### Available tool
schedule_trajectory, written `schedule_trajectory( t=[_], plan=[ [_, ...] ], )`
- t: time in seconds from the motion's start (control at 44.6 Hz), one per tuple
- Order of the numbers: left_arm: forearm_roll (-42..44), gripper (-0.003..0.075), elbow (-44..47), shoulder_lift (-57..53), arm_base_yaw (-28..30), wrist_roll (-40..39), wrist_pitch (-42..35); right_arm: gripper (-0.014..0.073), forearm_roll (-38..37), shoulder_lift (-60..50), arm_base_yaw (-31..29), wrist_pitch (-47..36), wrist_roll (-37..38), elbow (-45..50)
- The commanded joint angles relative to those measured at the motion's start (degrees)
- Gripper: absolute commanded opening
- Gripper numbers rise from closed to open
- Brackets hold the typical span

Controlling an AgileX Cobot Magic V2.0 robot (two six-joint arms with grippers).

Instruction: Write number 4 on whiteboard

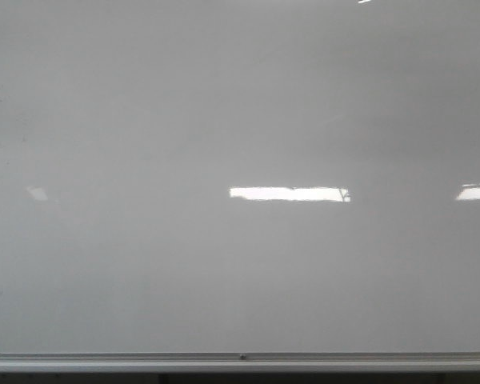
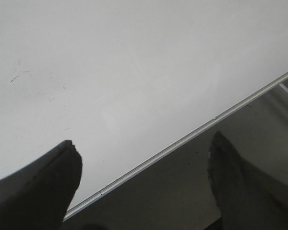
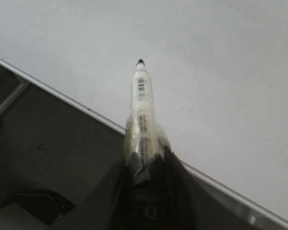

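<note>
The whiteboard (image 1: pixel 240 120) fills the front view, glossy white-grey with bright reflections and a thin silver rail (image 1: pixel 240 358) along its bottom. No number 4 shows on it in any view. Neither gripper shows in the front view. In the right wrist view my right gripper (image 3: pixel 146 160) is shut on a white marker (image 3: pixel 141 110), its black tip pointing at the whiteboard (image 3: pixel 206 57) just past the rail, apart from the surface. In the left wrist view my left gripper (image 2: pixel 144 158) is open and empty, its fingers spread over the rail (image 2: pixel 182 141) of the whiteboard (image 2: pixel 134 62).
A few faint dark specks mark the board's left part (image 2: pixel 14 76). Below the rail lies a dark grey surface (image 3: pixel 53 143) with a metal frame bar (image 3: pixel 9 100) and a dark opening (image 3: pixel 33 203).
</note>
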Motion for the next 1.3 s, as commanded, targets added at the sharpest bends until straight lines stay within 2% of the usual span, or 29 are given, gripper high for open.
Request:
schedule_trajectory(
  t=[0.0,0.09,0.135,0.202,0.269,0.561,0.897,1.279],
  plan=[
    [-1.83,0.0532,-1.38,-0.05,0.29,-0.73,-4.05,-0.0068,0.06,-0.24,-0.55,-8.13,0.32,1.57],
    [-1.97,0.0532,-1.33,0.22,0.29,-0.73,-4.05,-0.0068,-0.06,-0.12,-0.55,-16.15,8.54,4.36],
    [-2.06,0.0532,-1.33,0.22,0.29,-0.73,-4.05,-0.0068,-0.06,0.43,-0.55,-19.56,10.32,5.33],
    [-2.06,0.0531,-1.33,0.22,0.29,-0.73,-4.35,-0.0075,-0.06,2.20,-0.55,-23.93,10.32,5.85],
    [-2.06,0.0531,-1.33,0.22,0.29,-0.73,-4.49,-0.0118,-0.33,4.01,-0.55,-28.26,10.32,5.85],
    [-2.06,0.0531,-1.33,0.22,0.29,-0.73,-4.93,-0.0115,-3.30,11.74,-0.66,-40.02,10.27,5.85],
    [-2.06,0.0531,-1.33,0.22,0.29,-0.73,-5.04,-0.0115,-4.29,22.01,-0.66,-46.45,10.27,2.72],
    [-2.06,0.0531,-1.33,0.22,0.29,-0.73,-5.04,-0.0115,-4.96,28.22,-0.66,-49.11,10.22,-1.65]
  ],
)
